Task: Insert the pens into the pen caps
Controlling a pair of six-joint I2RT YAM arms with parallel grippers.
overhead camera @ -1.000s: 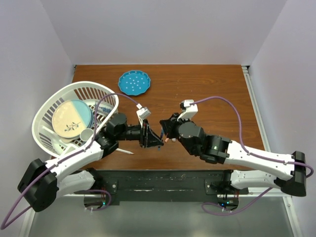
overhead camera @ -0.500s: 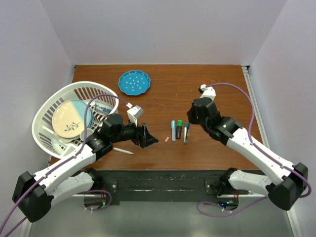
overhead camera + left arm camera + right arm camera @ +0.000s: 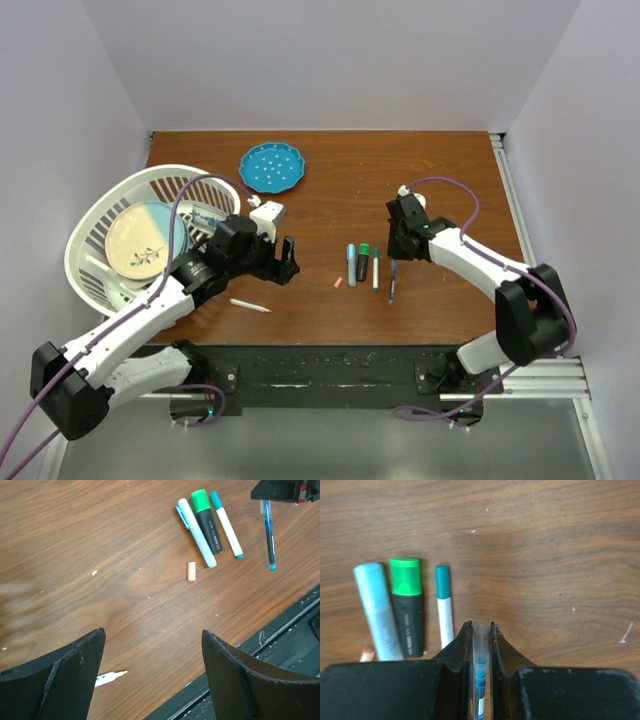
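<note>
Near the middle of the brown wooden table (image 3: 450, 170), three pens lie side by side, each running twelve to six: a light-blue pen (image 3: 351, 265), a dark-barrelled pen with a bright green cap (image 3: 363, 262) and a slim white pen with a teal cap (image 3: 376, 268); a stubby salmon-pink cap (image 3: 339, 283) lies alone near the light-blue pen's lower end, at seven o'clock of it, and the right wrist view cuts it half off behind the finger housing; at three o'clock of the row the right gripper (image 3: 395, 256) has its fingers pressed together on a clear-barrelled blue pen (image 3: 392, 285), which juts toward six; the pen's upper end is buried between the fingers, and whether its tip meets the wood cannot be told; at nine o'clock of the row the left gripper (image 3: 285, 262) stands spread wide with nothing between its fingers (image 3: 65, 680), whose roots the frame cuts off; a thin white pen (image 3: 250, 305) lies at seven o'clock of it, only the tip showing in the left wrist view; a white slatted plastic basket (image 3: 100, 205) sits at the nine o'clock edge, partly hidden by the left arm; a round blue dotted plate (image 3: 272, 167) lies at eleven.
</note>
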